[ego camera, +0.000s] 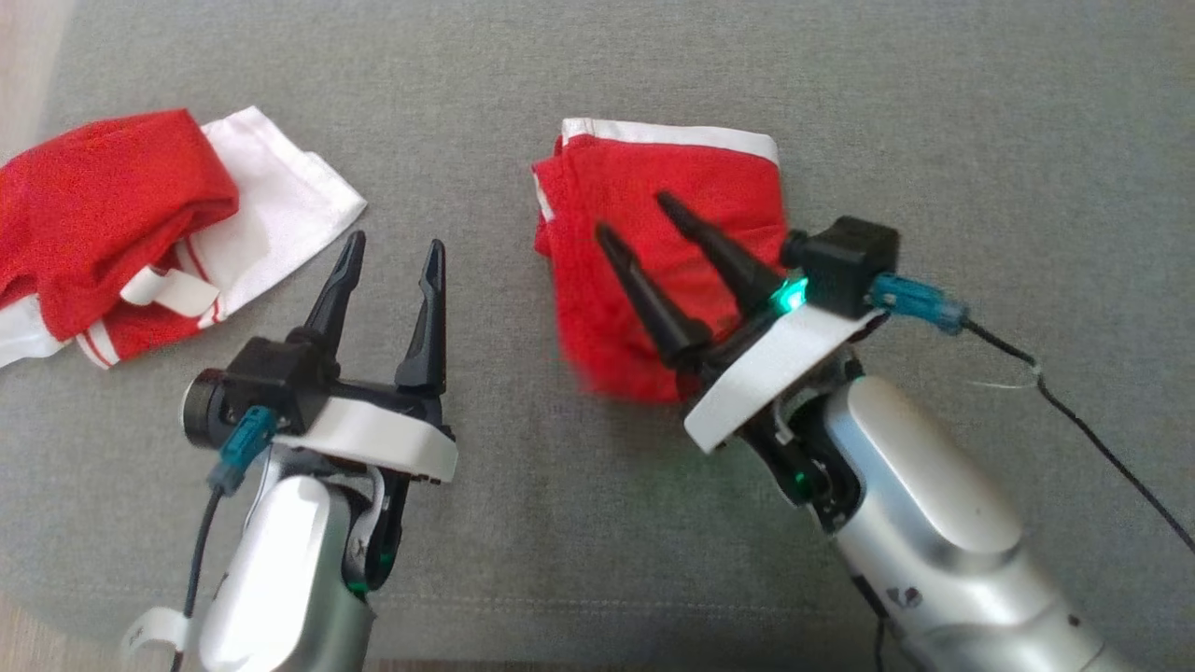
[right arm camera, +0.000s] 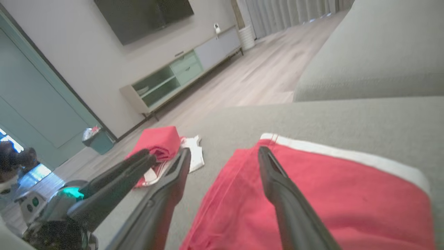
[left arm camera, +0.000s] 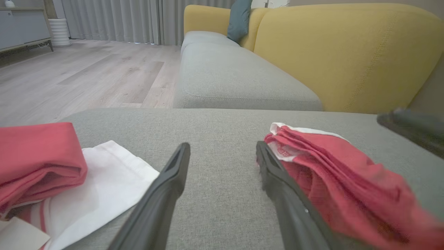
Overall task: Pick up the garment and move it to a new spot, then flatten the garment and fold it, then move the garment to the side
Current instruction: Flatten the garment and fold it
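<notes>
On the grey cushion (ego camera: 840, 112) before me, the folded red garment (ego camera: 681, 163) lies at centre-right, its white band (ego camera: 672, 133) along the far edge. My right pincer (ego camera: 633, 215) stands over it, fingers spread wide with nothing between them; whether the tips touch the cloth I cannot tell. My left pincer (ego camera: 395, 245) is likewise spread wide and holds nothing, over bare cushion between the two cloths. A second red and white garment (ego camera: 112, 215) lies bunched at the far left, well apart from the first.
</notes>
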Available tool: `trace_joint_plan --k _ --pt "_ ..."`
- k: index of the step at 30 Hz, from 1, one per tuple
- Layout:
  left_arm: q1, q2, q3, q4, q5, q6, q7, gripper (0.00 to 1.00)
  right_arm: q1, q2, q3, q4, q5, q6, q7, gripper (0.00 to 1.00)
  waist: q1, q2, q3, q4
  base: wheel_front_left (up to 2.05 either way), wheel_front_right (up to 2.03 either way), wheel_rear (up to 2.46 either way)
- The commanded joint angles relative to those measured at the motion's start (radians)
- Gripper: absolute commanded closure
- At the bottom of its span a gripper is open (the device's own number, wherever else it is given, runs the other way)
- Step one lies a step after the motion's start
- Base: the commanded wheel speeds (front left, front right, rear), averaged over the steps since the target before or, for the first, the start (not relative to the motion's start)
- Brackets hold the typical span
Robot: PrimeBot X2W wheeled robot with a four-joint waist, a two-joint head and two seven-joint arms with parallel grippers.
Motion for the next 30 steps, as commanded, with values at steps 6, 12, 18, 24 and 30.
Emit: trace_joint_plan --k 6,12,18,24,30 --pt "-0.018 0.011 0.044 -0.042 0.007 0.004 -0.005 0.0 -0.013 0.022 -0.077 -0.049 -0.056 -0.001 -0.13 0.0 0.0 -0.0001 0.0 -0.019 0.0 0.0 0.0" --pt "-0.008 0.022 0.061 -0.049 0.012 0.013 -0.005 0.0 0.079 -0.035 -0.29 -0.097 -0.169 -0.001 -0.173 0.0 0.0 -0.0001 -0.013 -0.045 0.0 0.0 0.0" --pt "0.018 0.036 0.09 -0.064 0.009 0.029 -0.005 0.0 0.236 -0.069 -0.489 -0.176 -0.248 -0.001 -0.139 0.0 0.0 -0.0001 -0.038 -0.07 0.0 0.0 0.0" --pt "0.056 0.052 0.119 -0.071 0.0 0.038 -0.005 0.0 0.34 -0.049 -0.549 -0.252 -0.276 -0.001 -0.099 0.0 0.0 -0.0001 -0.079 -0.085 0.0 0.0 0.0" --pt "0.109 0.065 0.119 -0.064 -0.002 0.035 -0.005 0.0 0.407 -0.035 -0.566 -0.284 -0.29 -0.001 -0.063 0.0 0.0 -0.0001 -0.144 -0.091 0.0 0.0 0.0"
